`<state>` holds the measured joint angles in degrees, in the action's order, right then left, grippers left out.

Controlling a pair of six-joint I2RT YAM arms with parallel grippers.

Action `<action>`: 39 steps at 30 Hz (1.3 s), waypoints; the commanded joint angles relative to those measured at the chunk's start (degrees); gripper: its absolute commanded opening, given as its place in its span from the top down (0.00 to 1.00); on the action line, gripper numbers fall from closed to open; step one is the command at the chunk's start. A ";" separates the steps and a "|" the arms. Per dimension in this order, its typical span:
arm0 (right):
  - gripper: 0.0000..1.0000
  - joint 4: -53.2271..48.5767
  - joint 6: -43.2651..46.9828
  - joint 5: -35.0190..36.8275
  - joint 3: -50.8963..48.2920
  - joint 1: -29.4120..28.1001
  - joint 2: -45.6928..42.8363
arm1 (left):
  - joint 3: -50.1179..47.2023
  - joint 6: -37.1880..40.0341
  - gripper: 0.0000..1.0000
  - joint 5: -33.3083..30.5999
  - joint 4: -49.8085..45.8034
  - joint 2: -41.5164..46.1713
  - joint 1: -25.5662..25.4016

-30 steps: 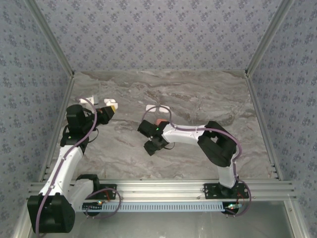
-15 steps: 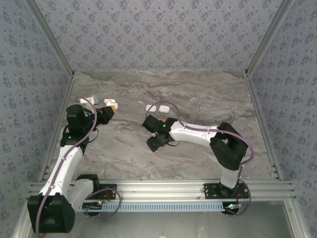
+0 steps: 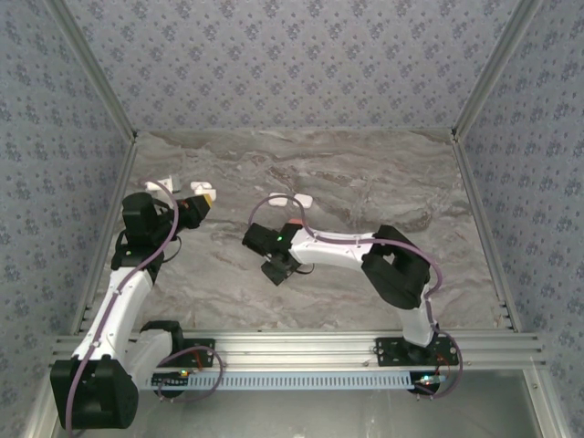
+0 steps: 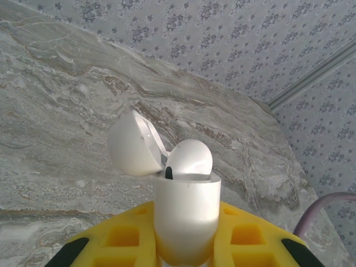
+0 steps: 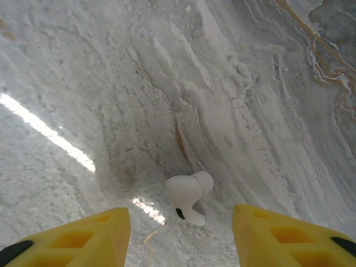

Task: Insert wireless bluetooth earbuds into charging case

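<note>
My left gripper [image 4: 185,240] is shut on the white charging case [image 4: 185,217], held upright off the table. Its lid [image 4: 132,143] hangs open to the left, and one white earbud [image 4: 190,158] sits in the case. In the top view the left gripper [image 3: 204,198] is at the table's left. My right gripper [image 5: 181,233] stands open low over the marble. A white earbud [image 5: 188,197] lies on the table between the yellow fingers [image 5: 283,236], touching neither. From above, the right gripper [image 3: 276,271] is near the table's middle.
Small white pieces lie at the back left [image 3: 164,181] and near the middle [image 3: 304,199], with a small red piece [image 3: 294,222] beside the right arm. Patterned walls close off three sides. A metal rail [image 3: 292,347] runs along the near edge.
The right wrist has swung a little to the left over the table, and its fingers stand closer together. The left arm and the case have not moved.
</note>
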<state>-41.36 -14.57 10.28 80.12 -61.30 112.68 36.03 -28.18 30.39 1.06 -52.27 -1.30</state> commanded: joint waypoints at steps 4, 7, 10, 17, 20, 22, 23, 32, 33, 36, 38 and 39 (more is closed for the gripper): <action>0.51 -1.50 1.60 2.48 2.84 -0.92 3.03 | -0.26 -0.12 1.00 -0.16 0.26 0.94 -0.45; 0.54 -1.07 1.88 2.33 3.37 -1.02 4.02 | -0.27 -0.12 1.00 -0.11 0.17 0.94 -0.38; 0.56 -0.83 1.91 2.38 3.56 -0.94 4.71 | -0.26 -0.12 1.00 -0.14 0.13 0.94 -0.42; 0.69 -0.60 1.87 1.97 3.30 -0.24 5.18 | -0.38 -0.20 1.00 -0.09 0.17 0.94 -0.43; 0.76 -0.02 1.90 0.88 2.32 0.77 3.94 | -0.35 -0.18 1.00 0.04 0.17 0.95 -0.40; 0.78 0.94 2.07 0.23 1.11 1.58 1.88 | -0.35 -0.12 1.00 0.37 0.30 0.94 -0.44; 0.79 1.78 2.25 -0.27 0.17 2.15 0.33 | -0.39 -0.12 1.00 0.54 0.43 0.85 -0.39; 0.81 20.09 2.02 -19.72 -16.13 13.84 -20.94 | -2.25 -1.02 1.00 4.20 9.03 1.11 -3.74; 0.81 23.54 1.18 -23.55 -18.68 15.80 -24.21 | -2.41 -0.93 1.00 4.46 10.40 1.12 -5.02; 0.81 34.17 -2.90 -31.95 -24.69 22.14 -32.83 | -2.96 -0.60 1.00 4.77 15.46 0.94 -8.98; 0.81 42.00 -7.12 -36.08 -27.98 26.16 -37.84 | -3.50 0.14 1.00 4.24 19.29 0.76 -12.21; 0.81 46.32 -9.34 -37.85 -29.40 28.22 -40.18 | -3.76 0.79 1.00 3.69 21.28 0.49 -14.32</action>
<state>-10.13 -17.30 -16.71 53.71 -36.23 77.38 32.62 -28.60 32.99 12.84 -52.23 -12.32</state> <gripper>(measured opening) 0.190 0.190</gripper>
